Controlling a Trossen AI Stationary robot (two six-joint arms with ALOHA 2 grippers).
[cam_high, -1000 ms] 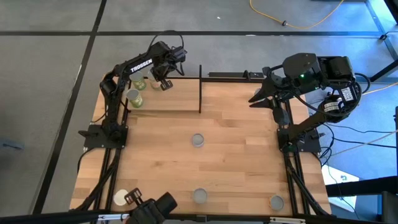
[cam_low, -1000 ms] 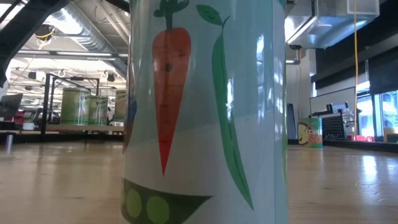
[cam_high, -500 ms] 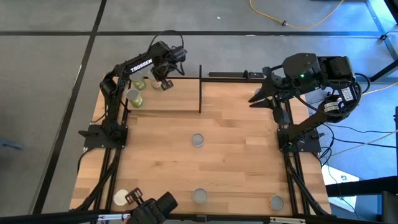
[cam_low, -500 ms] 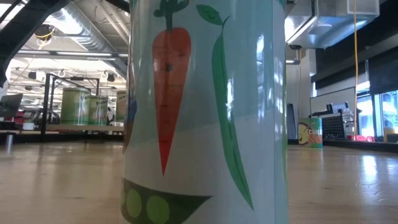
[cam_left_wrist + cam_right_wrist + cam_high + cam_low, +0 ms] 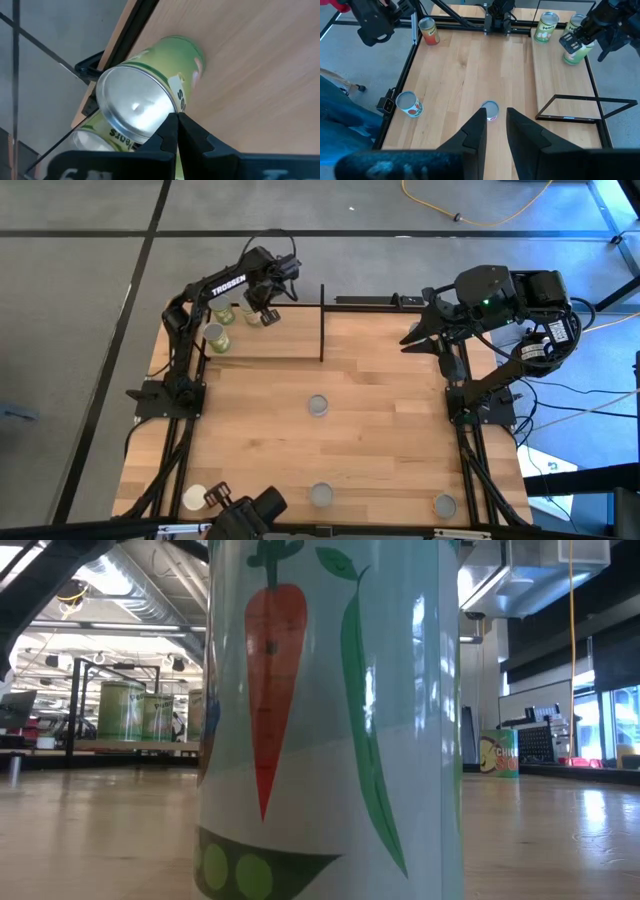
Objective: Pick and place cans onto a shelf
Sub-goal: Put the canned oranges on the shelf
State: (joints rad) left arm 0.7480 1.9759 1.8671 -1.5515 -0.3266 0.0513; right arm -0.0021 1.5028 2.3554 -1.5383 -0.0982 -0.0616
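Cans point(image 5: 318, 406) sat loose on the counter point(image 5: 380, 430), three more on the far-left shelf point(image 5: 280, 345). They looked rigid, smooth-sided, probably slippery; best gripped mid-body across the label. Left tool point(image 5: 262, 312) hovered over the shelf, fingers together, empty. Right tool point(image 5: 494, 131) waited far right, slightly apart.

Cans point(image 5: 318, 405) on table point(image 5: 380, 380), shelf point(image 5: 270, 340)

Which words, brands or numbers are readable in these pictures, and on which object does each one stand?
"TROSSEN": white letters on the dark left arm, high view.
"Pears", uncertain: green-yellow label of the cylindrical can on the light-wood shelf, right wrist view.
Letters on the green can in the left wrist view: partly cut off, unreadable.
Big can in the low view: carrot and pea pictures only, no words.
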